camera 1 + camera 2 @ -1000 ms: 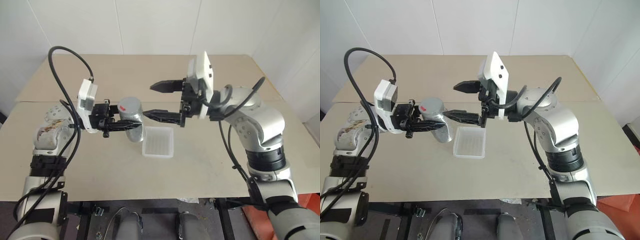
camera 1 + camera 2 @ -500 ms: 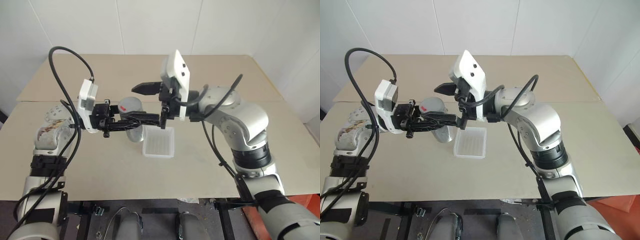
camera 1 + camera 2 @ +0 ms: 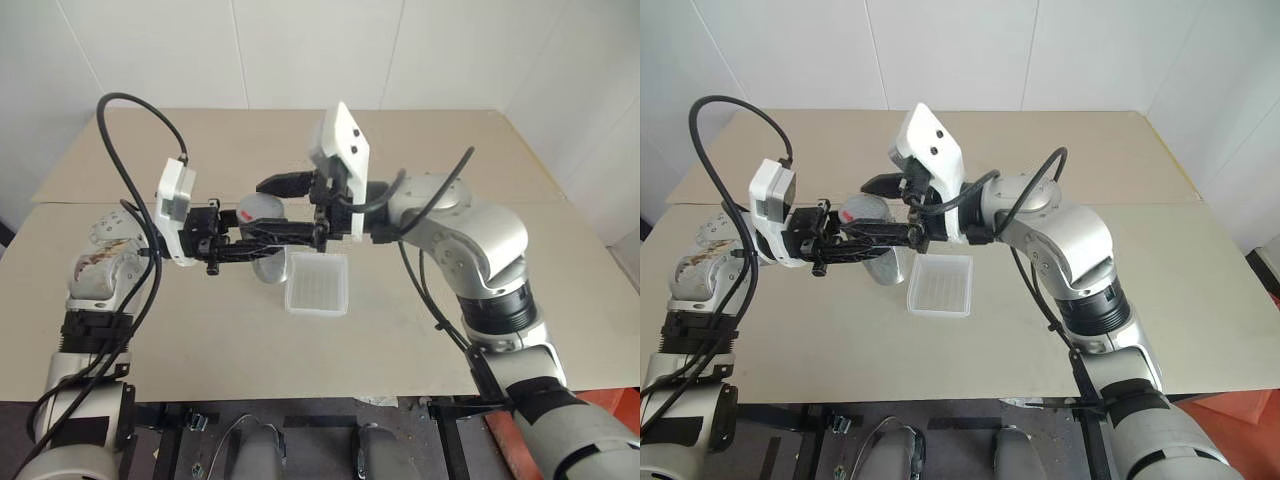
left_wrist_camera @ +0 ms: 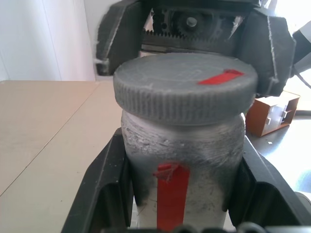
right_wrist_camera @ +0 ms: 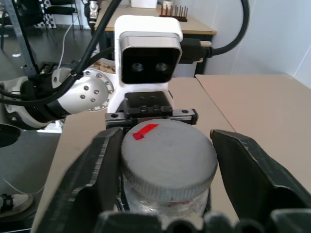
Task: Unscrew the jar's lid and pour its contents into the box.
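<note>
Above the table [image 3: 150, 300], our left gripper [image 3: 262, 246] grips the jar [image 4: 182, 160] while our right gripper [image 3: 262, 210] closes on its lid [image 5: 167, 155], beside the box [image 3: 317, 283].

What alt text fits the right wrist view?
The right gripper's two black fingers flank the grey lid of the jar, gap visible on one side. Behind, the left gripper holds the jar over the table.

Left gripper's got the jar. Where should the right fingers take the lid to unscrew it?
On the lid's ribbed rim, one finger on each side, coming from the end opposite the left gripper, which clamps the jar lower down. The rim overhangs the jar, so it offers grip.
</note>
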Robot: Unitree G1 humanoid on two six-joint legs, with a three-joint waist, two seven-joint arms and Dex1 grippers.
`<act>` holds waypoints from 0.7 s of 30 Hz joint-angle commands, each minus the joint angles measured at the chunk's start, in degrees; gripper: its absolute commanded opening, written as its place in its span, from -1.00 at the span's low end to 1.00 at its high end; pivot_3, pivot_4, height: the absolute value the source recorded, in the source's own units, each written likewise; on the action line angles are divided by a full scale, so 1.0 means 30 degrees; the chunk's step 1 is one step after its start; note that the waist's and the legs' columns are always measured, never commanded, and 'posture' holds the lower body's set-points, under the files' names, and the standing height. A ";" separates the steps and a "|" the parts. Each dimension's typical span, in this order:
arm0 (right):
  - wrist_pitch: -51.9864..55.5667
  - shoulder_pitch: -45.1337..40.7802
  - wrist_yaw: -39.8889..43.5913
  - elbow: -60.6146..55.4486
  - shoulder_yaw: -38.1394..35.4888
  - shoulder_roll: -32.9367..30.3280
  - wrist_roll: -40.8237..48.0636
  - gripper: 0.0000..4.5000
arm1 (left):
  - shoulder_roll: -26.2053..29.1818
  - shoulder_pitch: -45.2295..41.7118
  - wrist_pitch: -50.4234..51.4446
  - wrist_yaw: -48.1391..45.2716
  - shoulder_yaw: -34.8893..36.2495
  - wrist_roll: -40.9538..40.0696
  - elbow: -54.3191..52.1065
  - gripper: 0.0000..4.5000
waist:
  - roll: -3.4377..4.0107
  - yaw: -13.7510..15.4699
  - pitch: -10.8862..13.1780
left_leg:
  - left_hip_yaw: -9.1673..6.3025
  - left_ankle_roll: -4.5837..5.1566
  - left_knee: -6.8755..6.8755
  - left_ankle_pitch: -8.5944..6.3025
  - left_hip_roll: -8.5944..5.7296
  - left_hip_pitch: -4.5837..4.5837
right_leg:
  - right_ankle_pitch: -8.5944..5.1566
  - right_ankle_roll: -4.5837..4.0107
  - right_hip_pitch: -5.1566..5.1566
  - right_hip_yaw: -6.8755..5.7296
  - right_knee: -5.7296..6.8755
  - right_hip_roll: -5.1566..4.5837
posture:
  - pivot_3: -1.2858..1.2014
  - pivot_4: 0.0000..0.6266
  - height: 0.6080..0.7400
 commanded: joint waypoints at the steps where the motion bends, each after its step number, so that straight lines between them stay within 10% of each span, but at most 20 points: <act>1: 0.0096 -0.0579 0.0073 -0.0179 -0.0154 0.0087 0.0090 0.21 | 0.0200 0.0114 -0.0298 -0.0002 0.0392 -0.0072 -0.0733 -0.10 | 0.0000 -0.0001 0.0000 | 0.0001 0.0000 0.0000 0.0000 0.0000 0.0000 | 0.0000 0.0000 0.0000 0.0000 0.0000 0.0000 | 0.03 -0.52 1.00; 14: 0.0834 -0.1672 -0.0280 0.1067 -0.3332 -0.1157 0.1208 0.21 | 0.0213 0.0630 -0.0713 0.0148 0.0395 0.0152 -0.0703 -0.10 | 0.0001 0.0074 0.0001 | 0.0001 0.0000 -0.0006 0.0000 0.0000 -0.0002 | 0.0000 0.0000 0.0001 -0.0002 -0.0007 -0.0002 | 0.03 -0.52 1.00; 21: -0.1743 0.2774 -0.1332 0.0171 -0.4054 -0.4168 -0.1442 0.21 | 0.0309 0.0780 -0.0803 0.1011 0.1077 0.0204 -0.0563 -0.10 | -0.0001 0.0069 0.0000 | 0.0000 0.0001 -0.0008 -0.0001 -0.0008 -0.0006 | -0.0001 0.0002 0.0011 -0.0011 -0.0022 -0.0014 | 0.03 -0.52 1.00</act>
